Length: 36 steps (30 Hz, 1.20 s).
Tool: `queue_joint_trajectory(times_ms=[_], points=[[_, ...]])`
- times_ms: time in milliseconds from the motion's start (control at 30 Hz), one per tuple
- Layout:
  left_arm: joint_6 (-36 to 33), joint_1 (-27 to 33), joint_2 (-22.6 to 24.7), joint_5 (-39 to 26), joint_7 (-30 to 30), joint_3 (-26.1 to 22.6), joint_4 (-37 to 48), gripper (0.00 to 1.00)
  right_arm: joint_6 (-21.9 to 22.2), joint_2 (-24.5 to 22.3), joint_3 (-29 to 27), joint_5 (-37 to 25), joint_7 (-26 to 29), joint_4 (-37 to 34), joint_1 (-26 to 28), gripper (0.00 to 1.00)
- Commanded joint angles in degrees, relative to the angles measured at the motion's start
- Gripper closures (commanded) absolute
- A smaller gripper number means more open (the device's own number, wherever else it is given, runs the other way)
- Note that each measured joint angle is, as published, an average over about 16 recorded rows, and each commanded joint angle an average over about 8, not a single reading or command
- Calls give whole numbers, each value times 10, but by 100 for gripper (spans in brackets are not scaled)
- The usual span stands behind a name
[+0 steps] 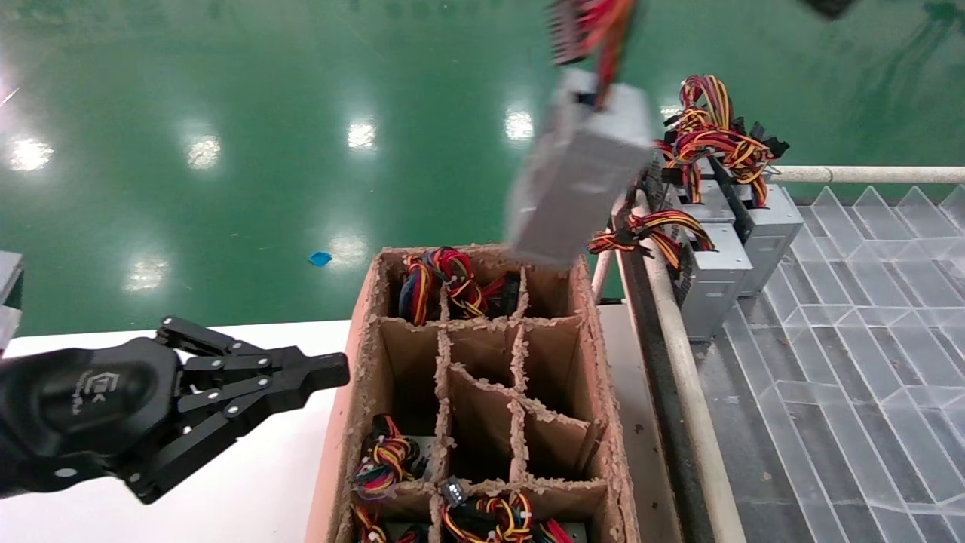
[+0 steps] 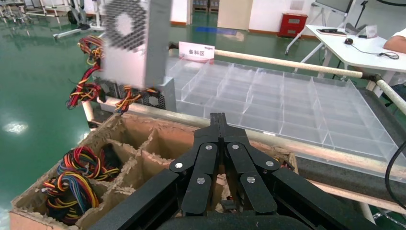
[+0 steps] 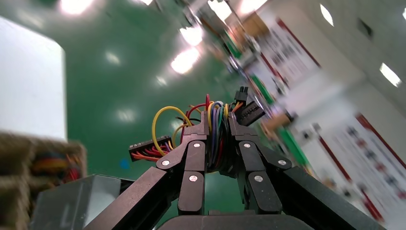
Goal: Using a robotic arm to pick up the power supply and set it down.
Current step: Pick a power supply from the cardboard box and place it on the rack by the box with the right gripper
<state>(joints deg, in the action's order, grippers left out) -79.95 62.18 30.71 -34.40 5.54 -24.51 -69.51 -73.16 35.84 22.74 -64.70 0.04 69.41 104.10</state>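
The left gripper (image 1: pixel 332 371) sits nearest, over the white table (image 1: pixel 249 483) just beside the cardboard divider box (image 1: pixel 362 392), its fingers pressed together on nothing. The right gripper (image 3: pixel 218 125) pinches the wire bundle (image 3: pixel 210 115) between its fingers. The power supply (image 1: pixel 580 170) hangs tilted from those wires, above the box's far right corner, near other grey units (image 1: pixel 724 249) standing on the clear tray (image 1: pixel 867 317).

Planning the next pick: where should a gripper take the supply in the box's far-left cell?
By its wire bundle, coming straight down from above. The cardboard box walls hide its body, and only the wires stand above the rim. The right gripper holds the lifted power supply the same way.
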Motion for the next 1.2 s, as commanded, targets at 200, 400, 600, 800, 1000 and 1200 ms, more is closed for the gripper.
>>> queue_joint_trajectory(times_ms=[200, 400, 600, 800, 1000, 1200], points=[[0, 0, 0, 0, 0, 0, 0, 100, 26, -104, -17, -39, 53, 51, -8, 100], [0, 0, 0, 0, 0, 0, 0, 100, 35, -166, -15, -79, 95, 63, -19, 100], [0, 0, 0, 0, 0, 0, 0, 100, 56, -195, -8, -101, 106, 54, -52, 100], [0, 0, 0, 0, 0, 0, 0, 100, 84, -200, 3, -113, 99, 31, -96, 100], [0, 0, 0, 0, 0, 0, 0, 100, 106, -183, 10, -100, 73, -9, -134, 100], [0, 0, 0, 0, 0, 0, 0, 100, 121, -151, 16, -95, 34, -61, -154, 100]])
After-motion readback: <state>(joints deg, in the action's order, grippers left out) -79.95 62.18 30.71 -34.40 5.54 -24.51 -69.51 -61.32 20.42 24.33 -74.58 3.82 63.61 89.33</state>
